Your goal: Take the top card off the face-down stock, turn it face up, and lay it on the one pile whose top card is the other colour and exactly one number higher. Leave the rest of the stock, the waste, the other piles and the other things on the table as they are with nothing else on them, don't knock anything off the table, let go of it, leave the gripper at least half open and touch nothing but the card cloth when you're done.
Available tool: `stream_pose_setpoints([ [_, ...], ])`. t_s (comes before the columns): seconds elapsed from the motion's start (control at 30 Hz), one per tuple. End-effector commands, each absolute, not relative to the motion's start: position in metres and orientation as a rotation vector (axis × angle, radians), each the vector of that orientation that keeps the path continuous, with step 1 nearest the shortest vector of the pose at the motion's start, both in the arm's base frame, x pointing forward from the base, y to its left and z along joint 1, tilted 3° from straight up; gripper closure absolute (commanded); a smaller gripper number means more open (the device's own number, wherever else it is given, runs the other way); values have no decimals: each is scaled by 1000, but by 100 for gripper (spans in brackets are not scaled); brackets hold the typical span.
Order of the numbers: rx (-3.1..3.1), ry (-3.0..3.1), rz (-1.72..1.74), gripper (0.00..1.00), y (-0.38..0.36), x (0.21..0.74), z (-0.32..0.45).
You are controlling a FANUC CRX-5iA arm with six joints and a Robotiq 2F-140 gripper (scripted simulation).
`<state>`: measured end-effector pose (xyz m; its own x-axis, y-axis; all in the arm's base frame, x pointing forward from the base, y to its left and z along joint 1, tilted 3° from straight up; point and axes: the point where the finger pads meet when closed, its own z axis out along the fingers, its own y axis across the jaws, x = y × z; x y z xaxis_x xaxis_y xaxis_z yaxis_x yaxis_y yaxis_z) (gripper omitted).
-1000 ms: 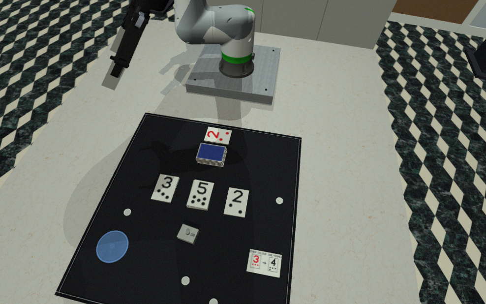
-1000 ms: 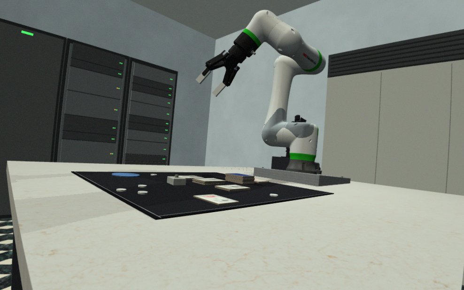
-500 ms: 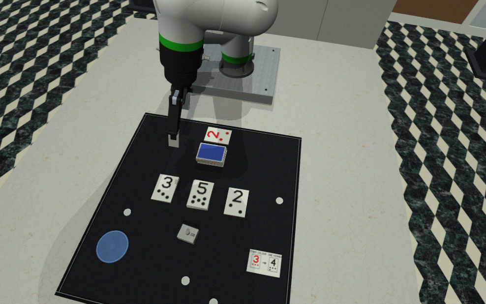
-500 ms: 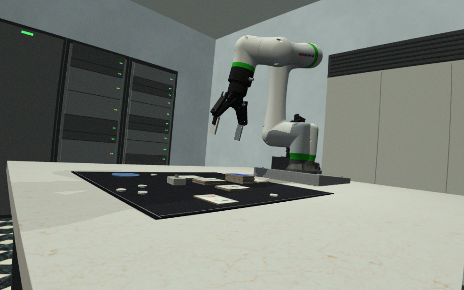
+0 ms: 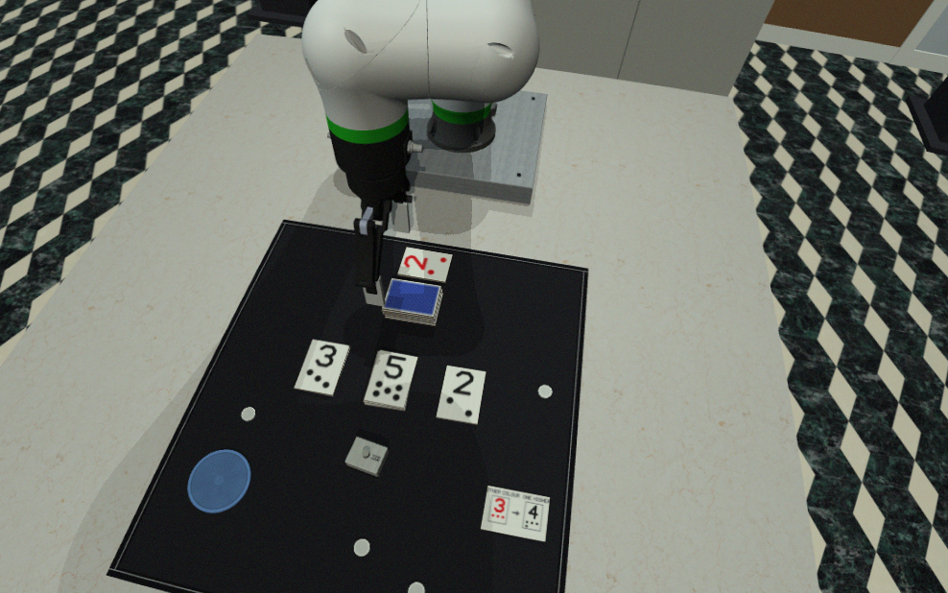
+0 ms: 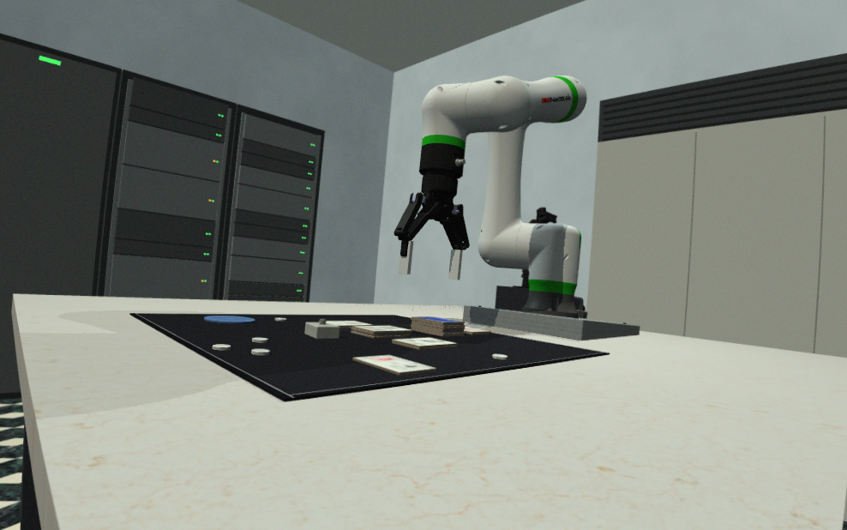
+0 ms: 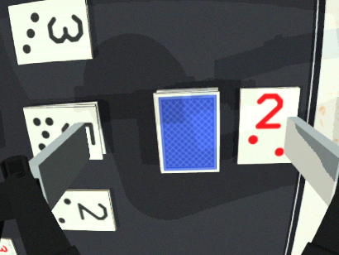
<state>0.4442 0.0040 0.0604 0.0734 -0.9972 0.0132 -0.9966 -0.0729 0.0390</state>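
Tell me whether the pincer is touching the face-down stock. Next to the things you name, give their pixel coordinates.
Apart. The exterior view shows both fingertips of the pincer (image 6: 430, 267) (image 7: 188, 163) hanging well above the face-down stock (image 5: 414, 298) (image 6: 437, 325) (image 7: 188, 133).

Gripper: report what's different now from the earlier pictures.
The open gripper swung in from beyond the card cloth's far edge, came down and turned its fingers from slanting to pointing straight down, and is now above the face-down stock. It took hold of nothing and let go of nothing. The stock, the red 2 and the piles stayed put.
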Motion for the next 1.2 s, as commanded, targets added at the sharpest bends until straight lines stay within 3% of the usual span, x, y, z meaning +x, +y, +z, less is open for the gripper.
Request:
stream_pose_setpoints([
  [0.0,2274,-2114,-26,0,4,444,61],
  [0.03,2274,-2114,-26,0,4,444,61],
  [0.07,2274,-2114,-26,50,4,444,61],
  [1.17,2282,-2085,-54,50,4,441,20],
])
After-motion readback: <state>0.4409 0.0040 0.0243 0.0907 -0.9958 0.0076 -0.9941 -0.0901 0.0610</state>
